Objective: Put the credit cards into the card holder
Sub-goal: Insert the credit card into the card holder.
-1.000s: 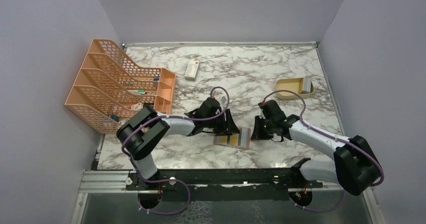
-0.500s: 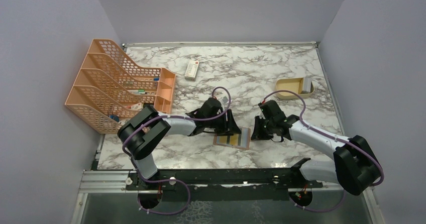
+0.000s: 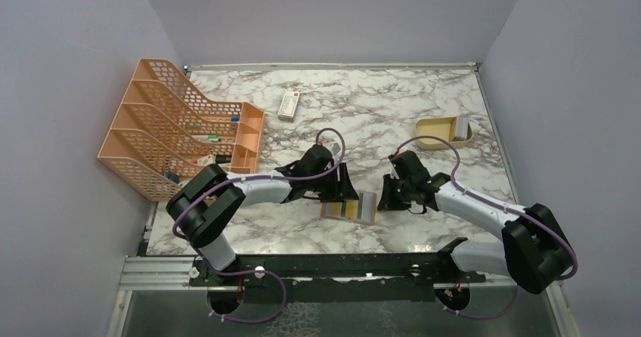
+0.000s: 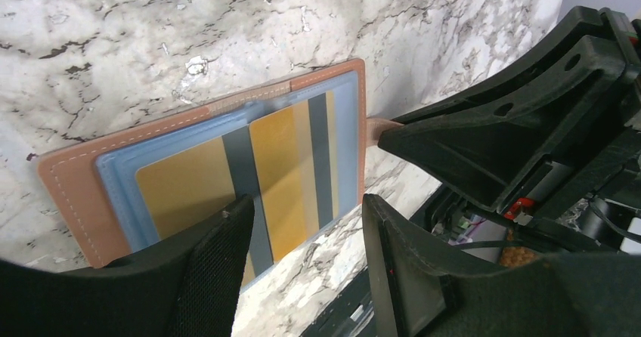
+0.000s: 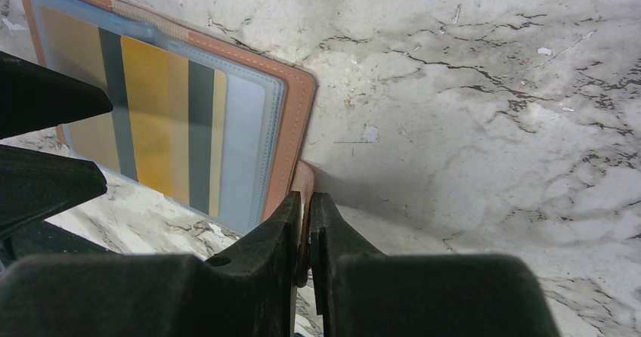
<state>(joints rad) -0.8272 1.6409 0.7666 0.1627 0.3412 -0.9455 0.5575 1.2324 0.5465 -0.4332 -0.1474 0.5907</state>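
The card holder (image 3: pixel 332 210) lies open on the marble between my two grippers, a brown wallet with pale blue inner sleeves. Gold-yellow and dark credit cards (image 4: pixel 280 156) sit in its slots, and they also show in the right wrist view (image 5: pixel 151 118). My left gripper (image 3: pixel 344 190) is open and empty, with its jaws (image 4: pixel 306 216) just over the near edge of the card holder (image 4: pixel 72 174). My right gripper (image 3: pixel 384 199) is shut (image 5: pixel 306 201) on the clasp tab (image 5: pixel 303 174) at the right edge of the card holder (image 5: pixel 298 95), low at the table.
An orange mesh file rack (image 3: pixel 181 129) stands at the left. A white remote-like item (image 3: pixel 289 104) lies at the back centre. A tan shallow box (image 3: pixel 438 134) with a grey item in it sits at the back right. Purple walls close three sides.
The left arm's elbow has swung slightly left and down; its gripper has barely shifted over the card holder. The right arm and the card holder have not moved.
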